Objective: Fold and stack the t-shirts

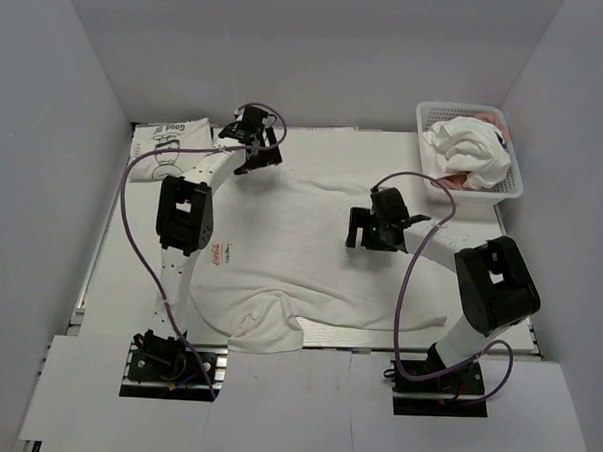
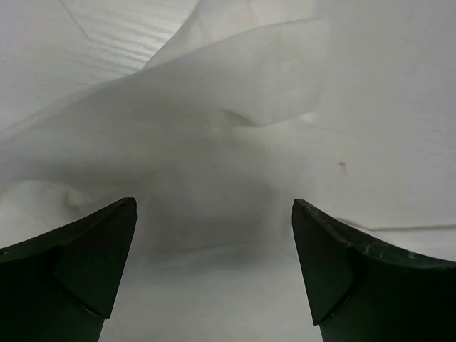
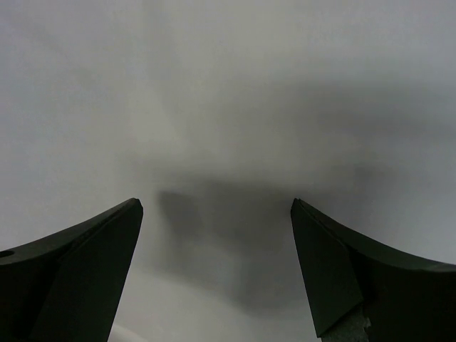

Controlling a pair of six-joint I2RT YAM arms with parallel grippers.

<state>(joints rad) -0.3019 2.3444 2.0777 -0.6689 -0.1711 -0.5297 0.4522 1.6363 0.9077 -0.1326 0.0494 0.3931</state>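
Left arm: crosses the left side of the white t-shirt with red print, which lies spread on the table, near hem rumpled
Left gripper: fingers spread, empty, over the far sleeve
Right gripper: fingers spread, empty, above the shirt's middle
Folded t-shirt with black lettering: far-left corner
Basket: far-right corner, holds a crumpled white t-shirt over a pink t-shirt

Plain white walls (three panels) box in a white table under even light
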